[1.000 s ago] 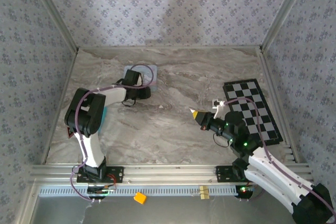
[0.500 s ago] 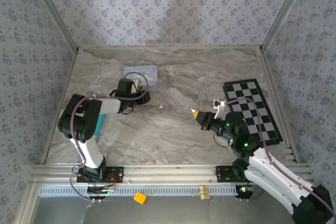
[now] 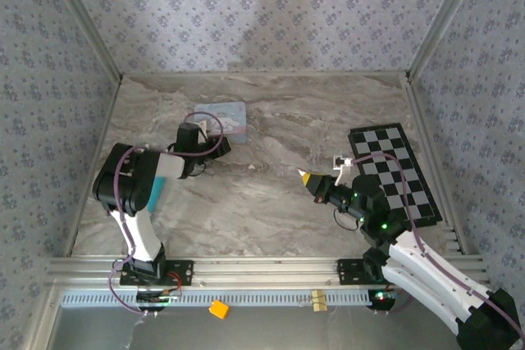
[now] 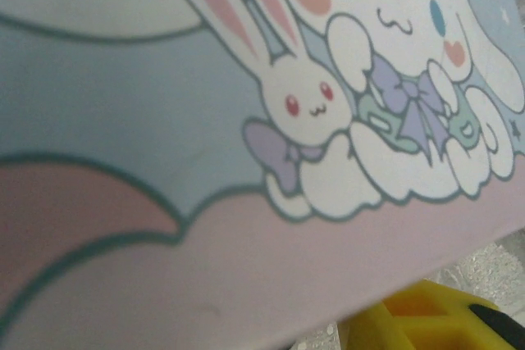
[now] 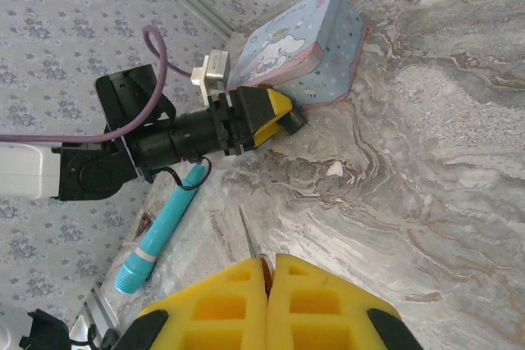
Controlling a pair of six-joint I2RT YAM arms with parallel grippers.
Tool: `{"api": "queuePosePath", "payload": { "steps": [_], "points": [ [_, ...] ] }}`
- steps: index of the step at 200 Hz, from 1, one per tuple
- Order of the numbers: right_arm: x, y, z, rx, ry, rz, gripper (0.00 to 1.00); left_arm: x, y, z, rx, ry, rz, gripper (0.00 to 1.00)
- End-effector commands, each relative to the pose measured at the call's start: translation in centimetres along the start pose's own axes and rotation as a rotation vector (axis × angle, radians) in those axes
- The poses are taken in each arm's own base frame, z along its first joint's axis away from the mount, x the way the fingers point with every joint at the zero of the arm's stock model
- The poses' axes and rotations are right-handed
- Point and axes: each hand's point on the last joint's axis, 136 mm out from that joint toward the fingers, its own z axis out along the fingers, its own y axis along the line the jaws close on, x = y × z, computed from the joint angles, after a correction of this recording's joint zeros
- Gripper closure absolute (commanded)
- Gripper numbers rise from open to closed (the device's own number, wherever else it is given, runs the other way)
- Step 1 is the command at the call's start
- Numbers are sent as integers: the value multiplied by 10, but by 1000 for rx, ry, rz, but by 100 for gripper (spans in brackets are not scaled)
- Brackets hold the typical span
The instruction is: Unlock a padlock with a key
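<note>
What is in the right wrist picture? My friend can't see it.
The yellow right gripper is shut on a thin silvery blade, probably the key, which points out over a marble table. Beyond it, the left gripper reaches the lower edge of a pale blue cartoon tin, and a teal pen lies nearby.

Metal key (image 5: 247, 234), plastic right gripper (image 5: 268, 262)
</note>
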Motion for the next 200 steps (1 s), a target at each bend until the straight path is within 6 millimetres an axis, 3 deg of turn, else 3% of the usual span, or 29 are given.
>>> {"api": "queuePosePath", "payload": {
  "steps": [1, 90, 140, 200],
  "points": [
    [1, -5, -2, 16, -6, 9, 100, 0, -6, 9, 44, 6, -6, 58],
    [1, -5, -1, 21, -4, 11, 100, 0, -8, 11, 59, 1, -14, 73],
    [1, -6, -1, 22, -6, 16, 100, 0, -12, 2, 67, -9, -16, 84],
    [5, -8, 5, 25, 15, 36, 100, 1, -24, -13, 85, 1, -33, 91]
  ]
}}
